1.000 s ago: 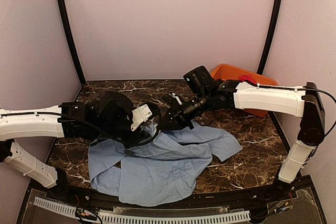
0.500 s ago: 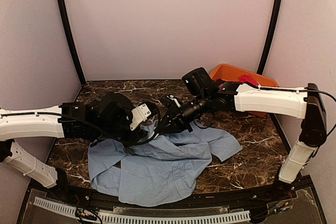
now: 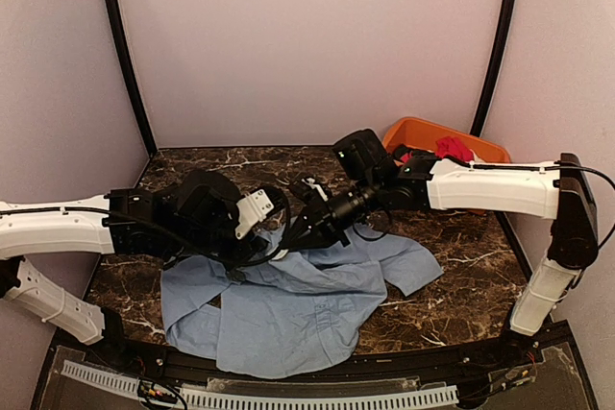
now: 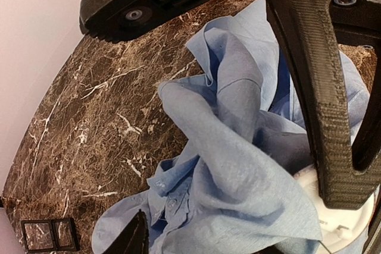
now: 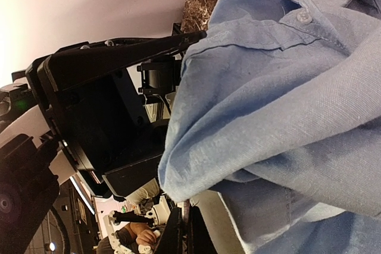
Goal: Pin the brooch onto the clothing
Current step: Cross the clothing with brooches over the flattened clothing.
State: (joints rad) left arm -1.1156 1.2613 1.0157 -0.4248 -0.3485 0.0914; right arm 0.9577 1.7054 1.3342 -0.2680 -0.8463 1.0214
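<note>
The light blue shirt (image 3: 298, 304) lies crumpled on the marble table, with one fold lifted at its far edge. My left gripper (image 3: 263, 241) holds that fold up. In the left wrist view the cloth (image 4: 238, 147) drapes over the jaws and only one fingertip (image 4: 136, 237) shows. My right gripper (image 3: 302, 229) meets the fold from the right. In the right wrist view its fingers (image 5: 186, 233) are shut just under the edge of the fold (image 5: 286, 87). The brooch shows as a white disc at the lower right of the left wrist view.
An orange bin (image 3: 423, 132) with a red garment (image 3: 452, 149) stands at the back right, behind the right arm. The left gripper's black body (image 5: 95, 105) fills the left of the right wrist view. A black finger (image 4: 315, 87) crosses the right of the left wrist view.
My right gripper has moved a little toward the front, closer to the lifted fold and the left gripper. The left arm has barely moved.
</note>
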